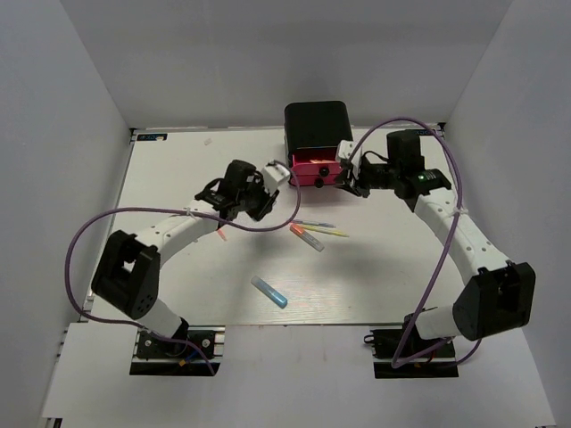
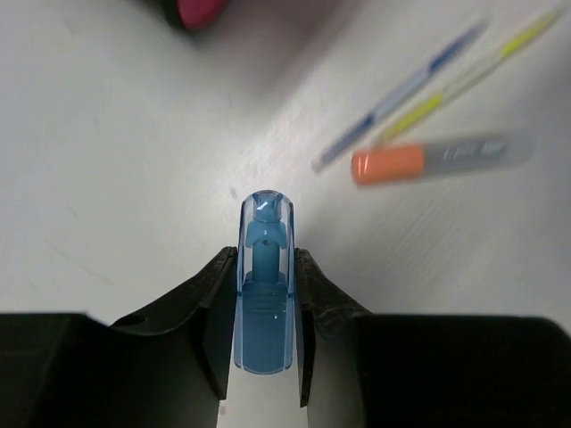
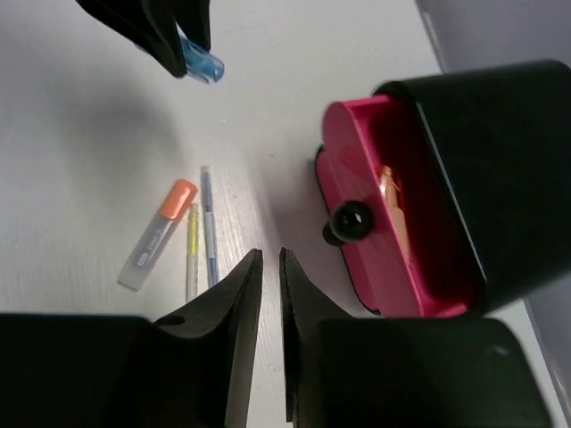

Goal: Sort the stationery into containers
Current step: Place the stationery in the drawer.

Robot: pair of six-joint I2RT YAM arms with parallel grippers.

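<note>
Left gripper (image 2: 265, 308) pinches 1 blue marker (image 2: 265, 285). Right gripper (image 3: 270, 267) nearly pressed together, empty, near pink drawer (image 3: 375, 223).

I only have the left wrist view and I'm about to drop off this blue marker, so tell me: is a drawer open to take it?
Observer: Yes, a pink drawer stands pulled out of the black box, with something orange inside.
Operator: Is the right hand in my way?
Observer: The right hand hovers in front of the drawer's knob, nearly closed and holding nothing.
Operator: Anything else to collect outside my view?
Observer: Another blue marker lies on the table, nearer the arm bases.
</note>
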